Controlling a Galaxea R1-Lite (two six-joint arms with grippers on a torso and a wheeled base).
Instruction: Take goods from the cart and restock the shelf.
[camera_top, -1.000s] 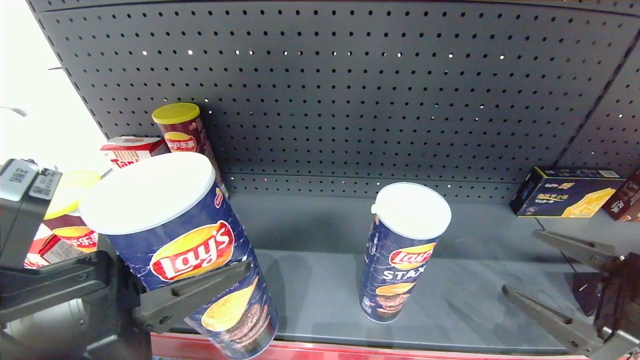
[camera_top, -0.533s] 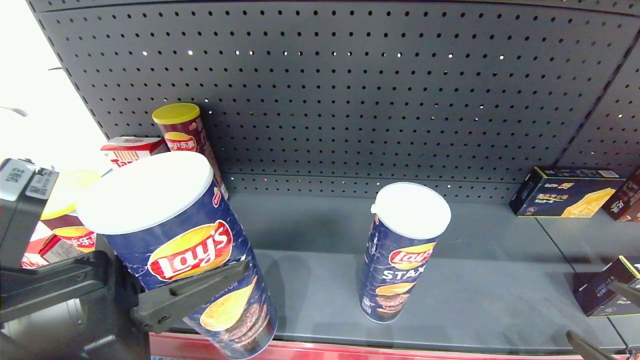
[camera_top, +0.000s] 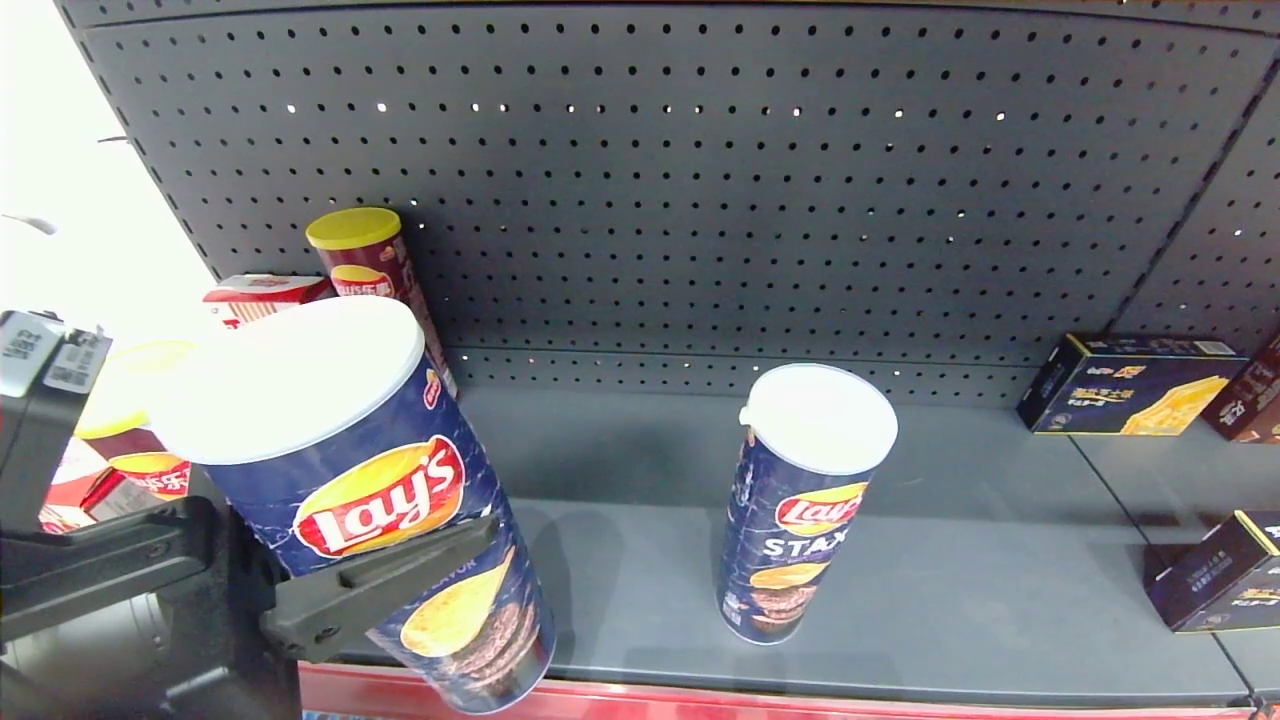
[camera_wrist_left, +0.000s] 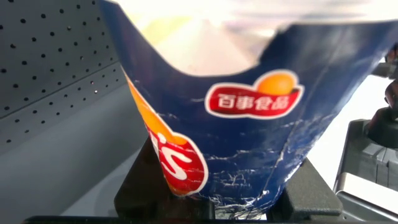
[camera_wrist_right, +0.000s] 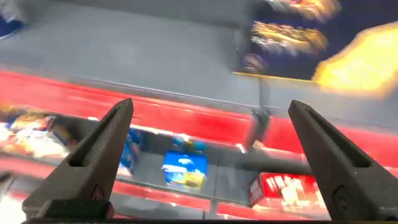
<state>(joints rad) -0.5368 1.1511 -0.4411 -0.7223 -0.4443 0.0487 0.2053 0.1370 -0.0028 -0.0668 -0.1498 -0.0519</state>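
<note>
Head view: the left gripper (camera_top: 350, 545) is clamped around a tilted blue chip can (camera_top: 370, 480) with a white lid, at the front left of the shelf (camera_top: 950, 600). A second chip can (camera_top: 800, 510) stands upright mid-shelf.

Left wrist view: the held can sits between the fingers, above the shelf.

Right wrist view: the right gripper (camera_wrist_right: 211, 106) is spread wide and empty, before the shelf's red front edge.

glossy chip can (camera_top: 385, 505), smooth plastic lid (camera_top: 290, 378), matt perforated metal shelf (camera_top: 700, 220)
</note>
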